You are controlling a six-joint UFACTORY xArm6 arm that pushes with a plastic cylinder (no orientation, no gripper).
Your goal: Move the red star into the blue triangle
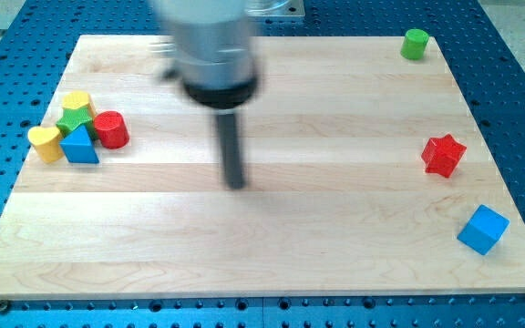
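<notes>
The red star [443,155] lies near the board's right edge, alone. The blue triangle [80,146] sits far off at the view's left, in a tight cluster of blocks. My tip [236,185] rests on the board near the middle, slightly left of centre, touching no block. It is well to the right of the blue triangle and far to the left of the red star. The rod hangs from a blurred grey arm head at the view's top.
Around the blue triangle are a yellow heart [45,142], a green block [74,119], a yellow block [77,101] and a red cylinder [110,129]. A green cylinder [415,43] stands at the top right corner. A blue cube [482,229] lies below the red star.
</notes>
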